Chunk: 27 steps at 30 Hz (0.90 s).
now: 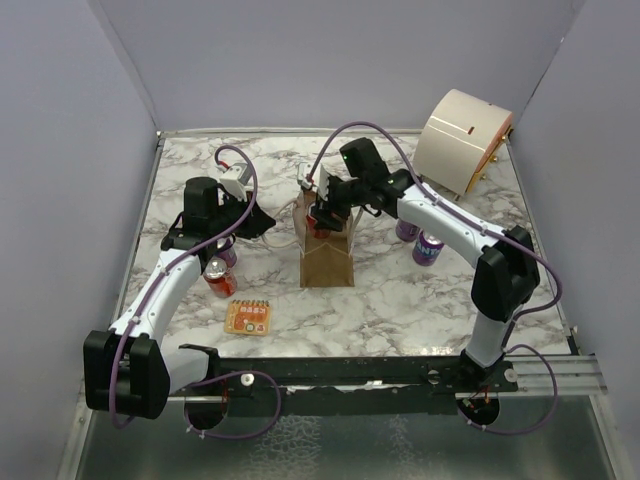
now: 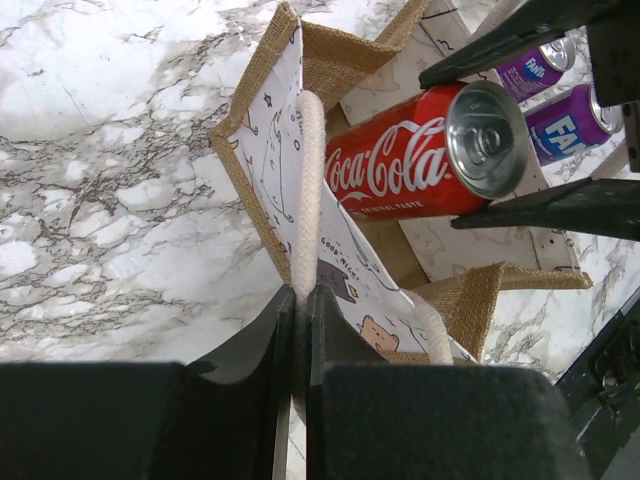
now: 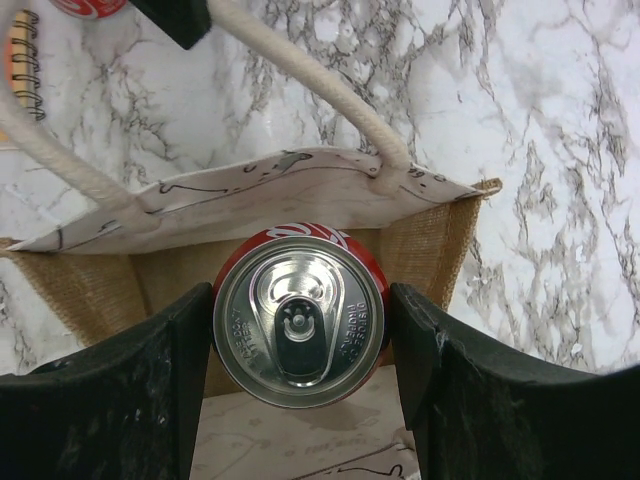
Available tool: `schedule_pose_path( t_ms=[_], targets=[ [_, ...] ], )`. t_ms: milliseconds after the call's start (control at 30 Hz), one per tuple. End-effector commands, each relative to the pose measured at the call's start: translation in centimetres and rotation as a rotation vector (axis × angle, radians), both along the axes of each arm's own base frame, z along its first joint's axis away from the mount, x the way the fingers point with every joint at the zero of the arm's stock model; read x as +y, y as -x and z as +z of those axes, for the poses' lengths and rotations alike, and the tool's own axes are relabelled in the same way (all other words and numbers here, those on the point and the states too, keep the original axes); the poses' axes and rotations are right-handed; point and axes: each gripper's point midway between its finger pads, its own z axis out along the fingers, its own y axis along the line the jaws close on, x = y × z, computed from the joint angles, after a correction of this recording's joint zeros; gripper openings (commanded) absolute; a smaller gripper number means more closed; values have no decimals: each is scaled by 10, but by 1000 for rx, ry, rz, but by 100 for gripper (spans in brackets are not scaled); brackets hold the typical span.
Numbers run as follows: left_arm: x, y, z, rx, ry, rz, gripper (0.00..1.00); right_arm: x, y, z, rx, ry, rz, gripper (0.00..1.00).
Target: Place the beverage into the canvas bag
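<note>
The canvas bag (image 1: 328, 258) stands upright mid-table, tan with a printed white lining. My left gripper (image 2: 300, 312) is shut on one cream loop handle (image 2: 309, 190) and holds that side of the bag (image 2: 262, 190) open; in the top view the left gripper (image 1: 272, 224) is just left of the bag. My right gripper (image 1: 325, 216) is shut on a red Coca-Cola can (image 3: 298, 320), one finger on each side. The can (image 2: 420, 155) sits upright in the bag's mouth (image 3: 420, 240), partly below the rim.
Two purple cans (image 1: 428, 248) stand right of the bag and show in the left wrist view (image 2: 570, 118). A red can (image 1: 219, 279) and a small spiral notebook lie front left. A large cream drum container (image 1: 462, 140) stands at back right.
</note>
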Motion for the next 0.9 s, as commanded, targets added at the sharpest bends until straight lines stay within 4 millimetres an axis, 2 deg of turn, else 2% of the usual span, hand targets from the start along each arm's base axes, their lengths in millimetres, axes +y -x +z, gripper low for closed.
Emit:
schedule_pose_path(
  t_ms=[0, 100, 167, 600, 867],
  targets=[
    [-2, -2, 8, -9, 13, -9, 0, 10, 17, 61, -115, -121, 133, 1],
    [-2, -2, 8, -5, 15, -9, 0, 13, 23, 55, -86, -122, 174, 1],
    [-3, -2, 8, -4, 17, -10, 0, 15, 21, 48, -64, -107, 174, 1],
    [-4, -1, 9, -10, 18, -17, 0, 13, -21, -8, -51, 19, 30, 1],
    [-3, 1, 8, -12, 14, -18, 0, 12, -47, -6, -102, 12, -88, 1]
  ],
)
